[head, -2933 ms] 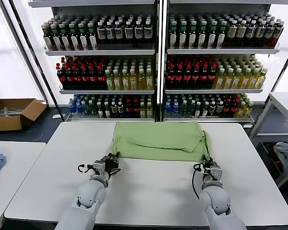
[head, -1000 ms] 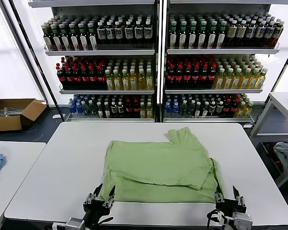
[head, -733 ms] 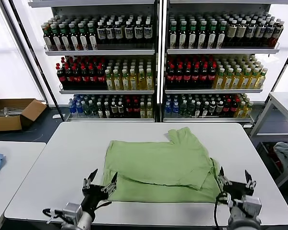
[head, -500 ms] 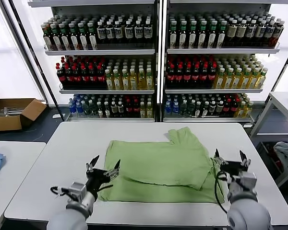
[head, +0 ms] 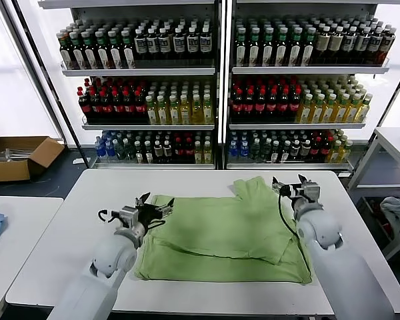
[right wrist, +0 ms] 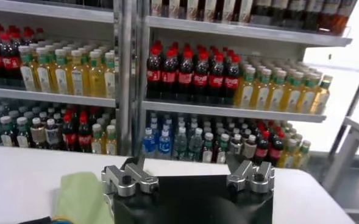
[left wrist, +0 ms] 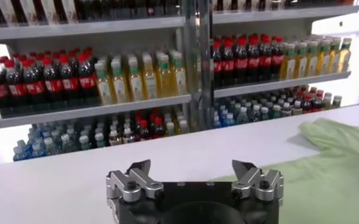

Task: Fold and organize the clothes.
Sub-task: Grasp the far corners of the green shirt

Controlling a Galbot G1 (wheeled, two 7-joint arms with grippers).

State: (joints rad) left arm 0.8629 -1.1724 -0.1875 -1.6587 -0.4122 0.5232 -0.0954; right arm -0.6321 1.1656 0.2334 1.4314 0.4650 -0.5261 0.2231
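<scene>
Both claws have come up from the near edge of the table (head: 47, 267) to the shirt's far corners, letting go of the hem they had dragged toward the robot.

Behind both claws stand the shelves (head: 217, 72) of bottles (head: 177, 110), filling the background of each wrist view. Under the claws is the white table, and well off to the left claw's outer side sits a cardboard box (head: 17, 157) on the floor.

The shirt (head: 220, 233) lies flat and folded on the table, between the two claws and stretching from them back toward the robot. One sleeve (head: 257, 190) sticks out at the far edge, just beside the right claw.

The left claw (head: 153, 206) hovers at the shirt's far left corner, fingers (left wrist: 133, 179) spread wide with nothing between them; in its wrist view green cloth (left wrist: 337, 158) lies ahead and to one side. The right claw (head: 290, 184) hangs just past the sleeve at the far right corner, fingers (right wrist: 127, 176) likewise spread and empty, a bit of green cloth (right wrist: 81, 198) showing beside it in its wrist view.
</scene>
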